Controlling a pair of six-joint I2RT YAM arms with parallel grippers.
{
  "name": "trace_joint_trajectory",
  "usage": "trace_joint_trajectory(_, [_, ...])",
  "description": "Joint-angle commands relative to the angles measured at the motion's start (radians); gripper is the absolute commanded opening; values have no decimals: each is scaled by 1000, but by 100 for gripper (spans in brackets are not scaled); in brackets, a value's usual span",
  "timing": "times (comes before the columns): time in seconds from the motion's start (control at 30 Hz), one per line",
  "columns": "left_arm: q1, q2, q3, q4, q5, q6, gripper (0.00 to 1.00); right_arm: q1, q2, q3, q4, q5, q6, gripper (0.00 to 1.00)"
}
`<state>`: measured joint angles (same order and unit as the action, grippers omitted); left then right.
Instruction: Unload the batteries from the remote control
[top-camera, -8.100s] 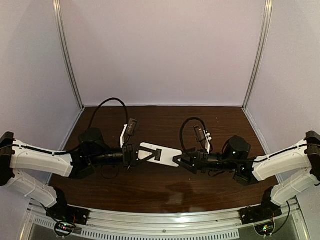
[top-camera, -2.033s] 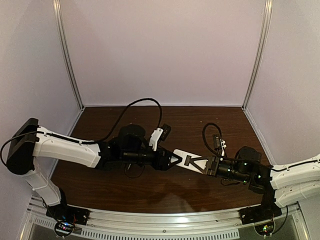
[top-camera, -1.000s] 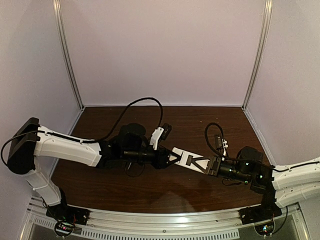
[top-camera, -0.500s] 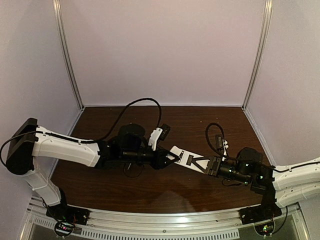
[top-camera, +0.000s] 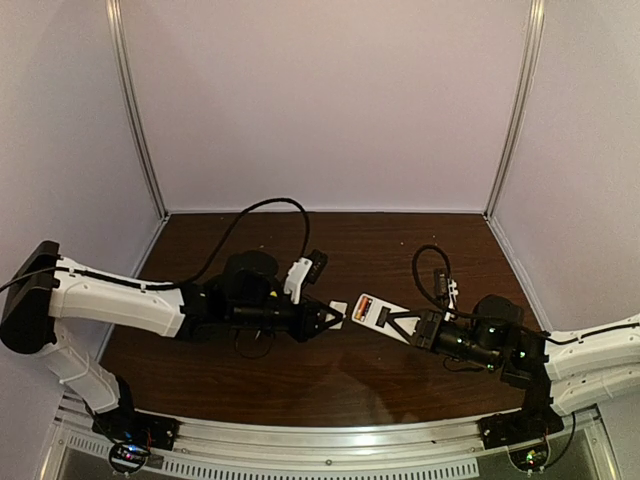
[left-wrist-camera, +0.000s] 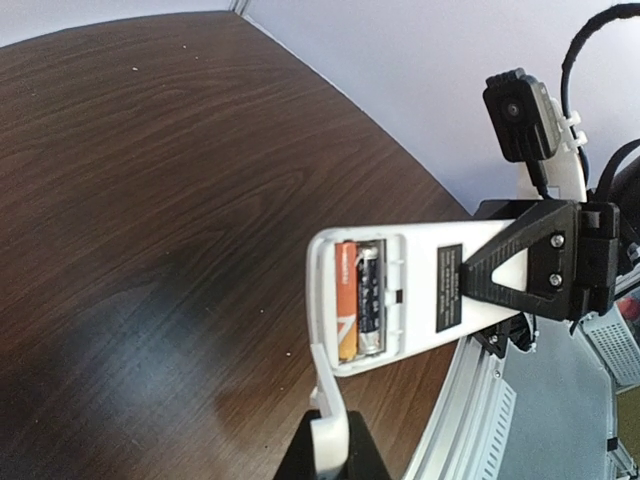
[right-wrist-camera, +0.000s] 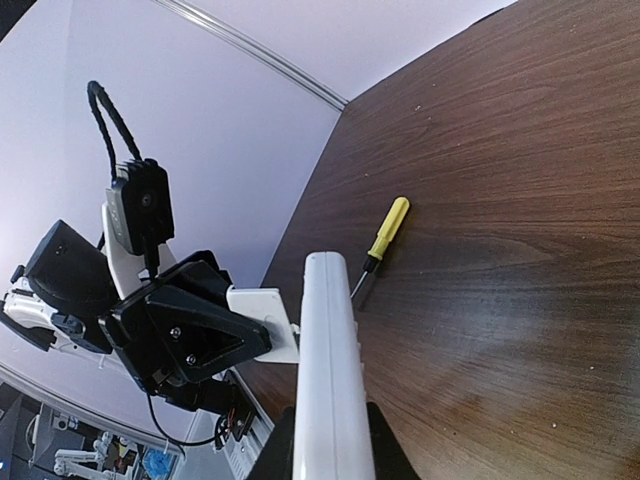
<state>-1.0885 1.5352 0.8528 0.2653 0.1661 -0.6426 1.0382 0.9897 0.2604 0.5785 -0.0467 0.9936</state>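
Cover's off, batteries showing

The right gripper (top-camera: 402, 323) is clamping tight on one end of the remote control (top-camera: 375, 310), holding it above the table (top-camera: 300, 380). The left gripper (top-camera: 328, 318) is pinching the small white cover (left-wrist-camera: 322, 405) just beside the remote's other end. Both batteries (left-wrist-camera: 360, 300) are sitting in the open bay right in front of the left gripper.
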Motion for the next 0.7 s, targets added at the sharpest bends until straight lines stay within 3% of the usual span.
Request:
trace_joint_trajectory(0.0, [-4,-48,-34,-5,-43,1,0,2,8,-4,6,42,-14,0])
trace_joint_trajectory(0.33, [-5,-120,-83,-92,-149,-6,0,-10,26,-3,-6,68,-35,0])
trace_joint_trajectory(0.67, [-4,-160,-87,-305,-400,-44,0,-44,57,0,44,51,-52,0])
